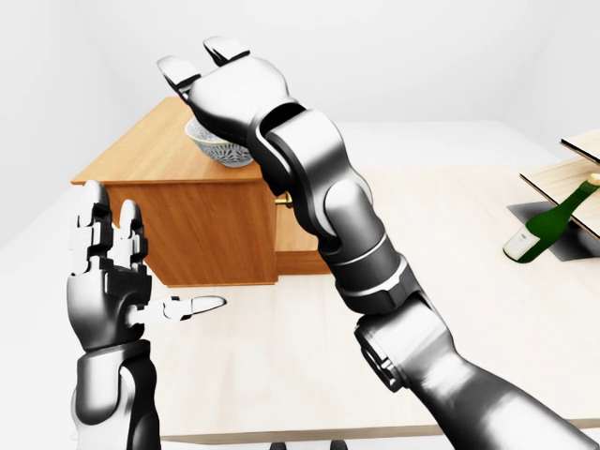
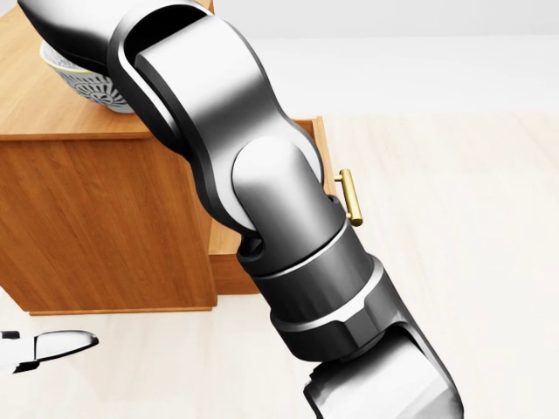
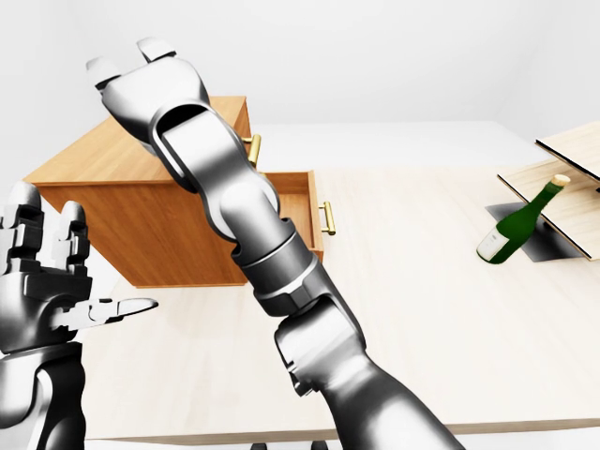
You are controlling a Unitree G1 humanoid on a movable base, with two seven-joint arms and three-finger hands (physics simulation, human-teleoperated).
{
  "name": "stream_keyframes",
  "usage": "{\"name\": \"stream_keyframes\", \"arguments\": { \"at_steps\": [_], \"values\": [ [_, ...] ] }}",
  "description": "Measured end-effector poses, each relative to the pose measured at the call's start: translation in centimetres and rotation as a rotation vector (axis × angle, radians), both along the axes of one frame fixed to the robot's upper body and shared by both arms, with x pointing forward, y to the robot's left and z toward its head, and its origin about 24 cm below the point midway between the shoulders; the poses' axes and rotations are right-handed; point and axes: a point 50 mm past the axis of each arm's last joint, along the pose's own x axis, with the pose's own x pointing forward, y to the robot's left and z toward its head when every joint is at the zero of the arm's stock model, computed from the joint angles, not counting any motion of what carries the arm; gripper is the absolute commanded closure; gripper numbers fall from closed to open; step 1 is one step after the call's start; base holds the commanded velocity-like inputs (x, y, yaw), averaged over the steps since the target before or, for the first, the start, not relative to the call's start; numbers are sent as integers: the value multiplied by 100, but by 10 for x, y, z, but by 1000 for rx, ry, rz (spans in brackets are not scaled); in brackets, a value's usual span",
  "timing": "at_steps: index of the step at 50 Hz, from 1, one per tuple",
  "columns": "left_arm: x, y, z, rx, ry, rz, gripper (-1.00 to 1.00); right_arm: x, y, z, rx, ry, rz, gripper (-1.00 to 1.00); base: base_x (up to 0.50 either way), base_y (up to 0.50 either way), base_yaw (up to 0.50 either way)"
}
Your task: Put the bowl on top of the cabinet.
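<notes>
Bowl (image 1: 217,147) sits on the cabinet (image 1: 155,150) top, upper left of the left-eye view. Right hand (image 1: 220,80) above it, fingers spread. Left hand (image 1: 112,258) at lower left, fingers spread, holding nothing.

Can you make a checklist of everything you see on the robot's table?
Surface: pale wooden table.
Job's things: patterned bowl sits on top of the cabinet; a lower drawer is pulled out.
Clutter: green bottle leaning at the right.
Grippers: right hand over the bowl, fingers open; left hand raised, open, holding nothing.
Cables: nothing seen.
Surroundings: plain white walls; wooden boards at the right edge.
</notes>
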Motion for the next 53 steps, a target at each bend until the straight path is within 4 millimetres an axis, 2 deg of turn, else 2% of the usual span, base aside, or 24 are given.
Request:
{"name": "stream_keyframes", "arguments": {
  "at_steps": [13,16,20,25,29,33,36,42,48,53],
  "values": [
    [0,-1,0,2,1,-3,-100,2,-2,5,4,-5,-9,-100,0,0,0],
    [0,-1,0,2,0,-3,-100,3,-5,14,17,-13,-16,-100,0,0,0],
    [0,-1,0,2,-1,-3,-100,5,-13,39,50,-41,-36,-100,0,0,0],
    [0,-1,0,1,-2,-4,-100,3,-32,78,113,-100,-72,-100,0,0,0],
    [0,-2,0,2,0,-6,-100,-1,-55,105,180,-148,-118,-100,0,0,0],
    [-1,-3,0,2,0,-8,-100,-5,-81,123,232,-199,-159,-100,0,0,0],
    [-1,-3,0,2,1,-9,-100,-8,-102,130,265,-237,-191,-100,0,0,0],
    [0,-4,-1,2,6,-12,-100,-16,-141,124,315,-308,-254,-100,0,0,0],
    [1,-4,-6,-2,30,-17,-100,-27,-173,100,337,-369,-317,-100,0,0,0],
    [1,-5,-9,-4,43,-21,-100,-38,-191,71,335,-396,-360,-100,0,0,0]
  ]
}}
